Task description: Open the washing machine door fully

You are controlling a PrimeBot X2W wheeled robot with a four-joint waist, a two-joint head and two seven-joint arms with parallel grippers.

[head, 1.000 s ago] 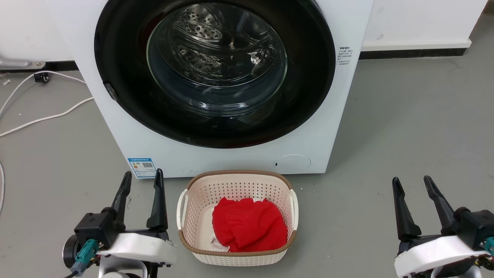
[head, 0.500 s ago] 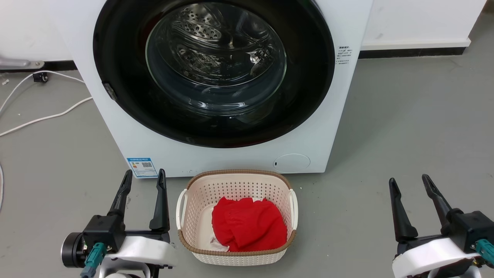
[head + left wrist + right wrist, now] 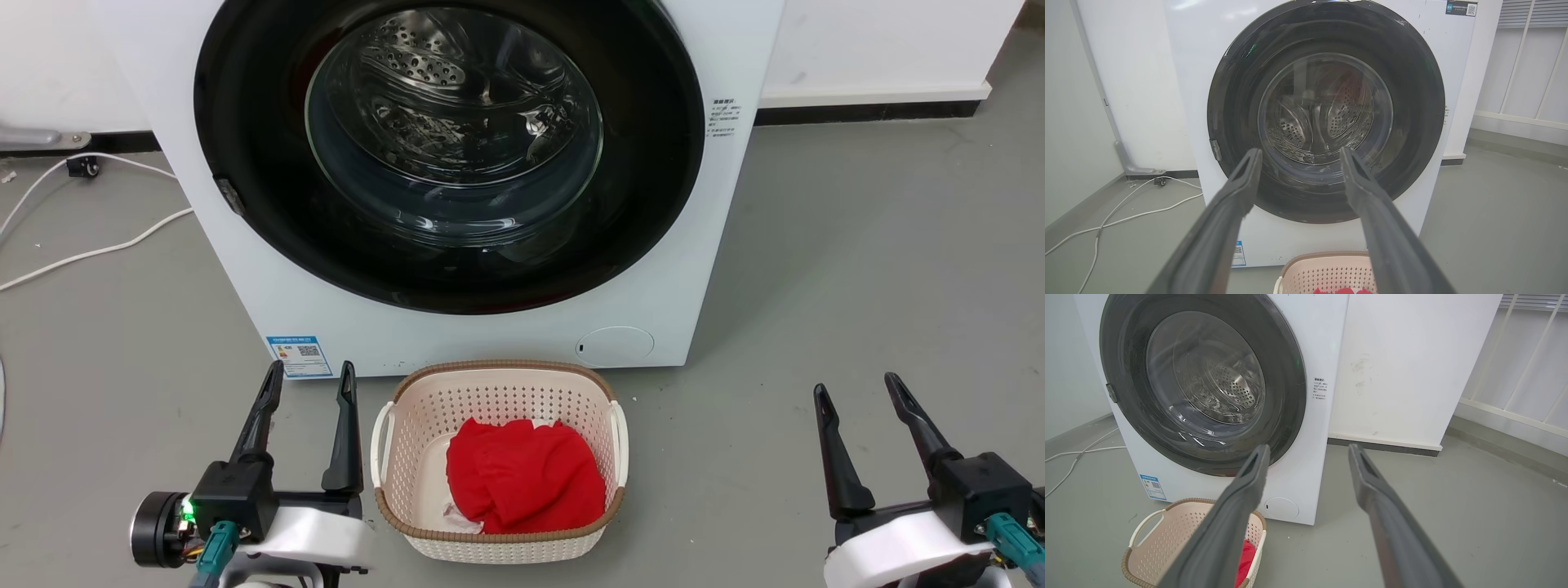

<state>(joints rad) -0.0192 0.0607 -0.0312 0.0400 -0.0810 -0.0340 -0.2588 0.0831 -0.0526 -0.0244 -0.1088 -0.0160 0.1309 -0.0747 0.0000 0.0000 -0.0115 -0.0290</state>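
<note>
Gloss against weave
The washing machine door (image 3: 449, 155) is gleaming glossy black around clear glass; the plastic basket (image 3: 498, 400) is holding red cloth (image 3: 526, 474).

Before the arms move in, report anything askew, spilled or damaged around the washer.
Nothing looks spilled or broken. The big white front-loading washing machine stands square, its round glossy black door shut. Only a loose white cable trails across the grey floor to its left.

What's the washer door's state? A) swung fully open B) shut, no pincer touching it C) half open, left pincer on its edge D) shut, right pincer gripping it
B: the washing machine door sits flush on the washing machine front, while the left pincer and right pincer are open, short of it.
</note>
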